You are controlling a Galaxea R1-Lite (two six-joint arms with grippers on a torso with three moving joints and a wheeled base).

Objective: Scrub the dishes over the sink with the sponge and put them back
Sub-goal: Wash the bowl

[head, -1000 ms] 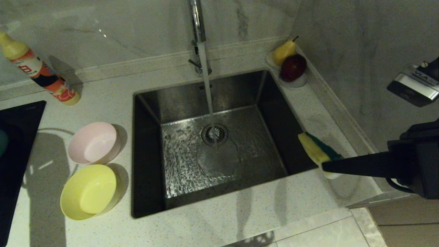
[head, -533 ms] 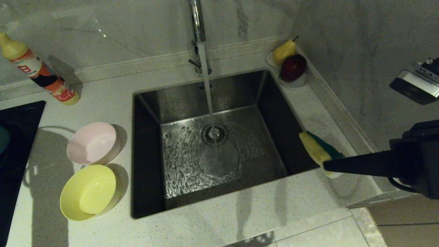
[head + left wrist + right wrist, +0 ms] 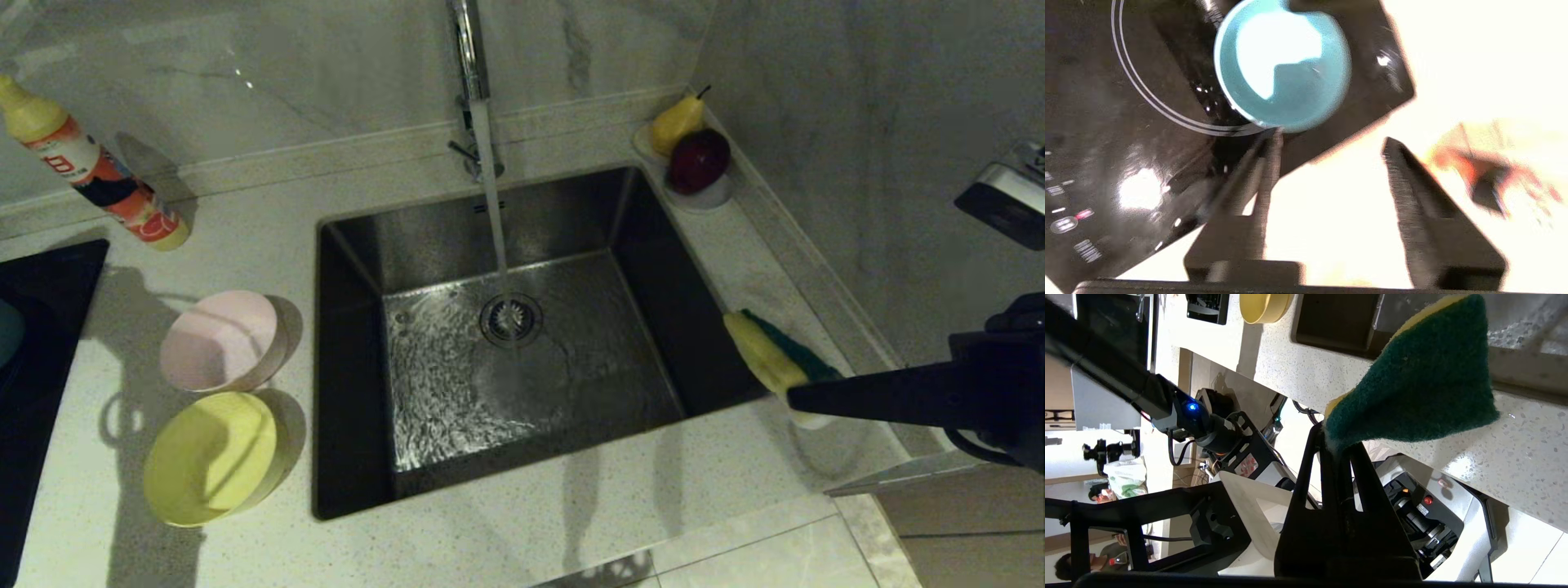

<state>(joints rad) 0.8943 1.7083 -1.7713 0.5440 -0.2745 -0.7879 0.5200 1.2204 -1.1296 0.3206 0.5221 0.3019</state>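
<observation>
Right gripper (image 3: pixel 804 398): reaches in from the right edge of the head view, fingers pinched together on one end of the sponge (image 3: pixel 771 359); in the right wrist view the gripper (image 3: pixel 1337 447) grips the narrow end and the green face fans out past it.
Sponge: held in the air at the sink's right rim, over the edge between basin and counter – yellow foam faces the basin, dark green face the wall side.
Left gripper (image 3: pixel 1331 141): seen only in the left wrist view, fingers apart with nothing between them, hanging above the corner of the black cooktop (image 3: pixel 1126 163) and the pale counter.
Blue bowl (image 3: pixel 1282 65): upright on the black cooktop, just beyond the left fingertips, not touched.
Pink bowl (image 3: pixel 220 340): on the counter left of the sink, upright.
Yellow bowl (image 3: pixel 212 457): just in front of the pink one, nearly touching it.
Sink (image 3: pixel 359 392): square steel basin, water running from the tap (image 3: pixel 467 49) onto the drain strainer (image 3: pixel 511 318) – floor of the basin wet and rippled.
Bottle (image 3: pixel 90 167): orange and white, yellow cap, tilted by the back wall, far left.
Fruit dish (image 3: pixel 710 196): at the far right corner of the sink, holding 1 pear (image 3: pixel 676 122) and 1 dark red apple (image 3: pixel 698 159).
</observation>
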